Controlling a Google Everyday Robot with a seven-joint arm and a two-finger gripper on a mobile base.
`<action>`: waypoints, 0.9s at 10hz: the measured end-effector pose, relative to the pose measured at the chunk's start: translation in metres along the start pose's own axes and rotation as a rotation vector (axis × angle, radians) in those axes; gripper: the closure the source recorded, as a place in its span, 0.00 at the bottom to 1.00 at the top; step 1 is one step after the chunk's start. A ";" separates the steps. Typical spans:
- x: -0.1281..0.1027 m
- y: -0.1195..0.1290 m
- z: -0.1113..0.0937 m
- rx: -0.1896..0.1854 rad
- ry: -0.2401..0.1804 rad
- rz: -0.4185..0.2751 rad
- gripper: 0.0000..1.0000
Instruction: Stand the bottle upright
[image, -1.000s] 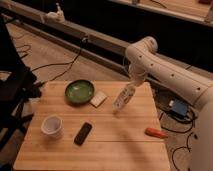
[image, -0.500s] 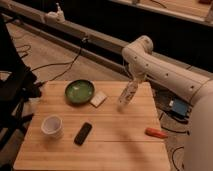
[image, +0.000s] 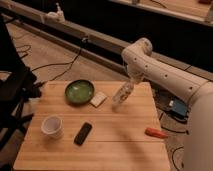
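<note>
The bottle (image: 122, 94), small, slim and clear with a pale label, hangs tilted over the back middle of the wooden table (image: 115, 145). Its lower end is close to the tabletop, just right of the white pad. My gripper (image: 130, 83) comes down from the white arm at the back right and is shut on the bottle's upper end. Whether the bottle's lower end touches the wood cannot be told.
A green bowl (image: 79, 92) and a white square pad (image: 98, 99) lie left of the bottle. A white paper cup (image: 52, 126) and a black phone (image: 83, 133) sit front left. An orange-red marker (image: 156, 132) lies at the right edge. A black chair (image: 12, 90) stands left.
The arm has shifted slightly over the back of the table. The bottle stays tilted in the gripper at almost the same spot.
</note>
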 end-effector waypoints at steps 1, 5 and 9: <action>0.000 0.000 0.001 0.005 -0.010 0.001 1.00; 0.003 0.002 0.004 0.015 -0.031 0.008 1.00; 0.005 0.003 0.004 0.020 -0.042 0.014 1.00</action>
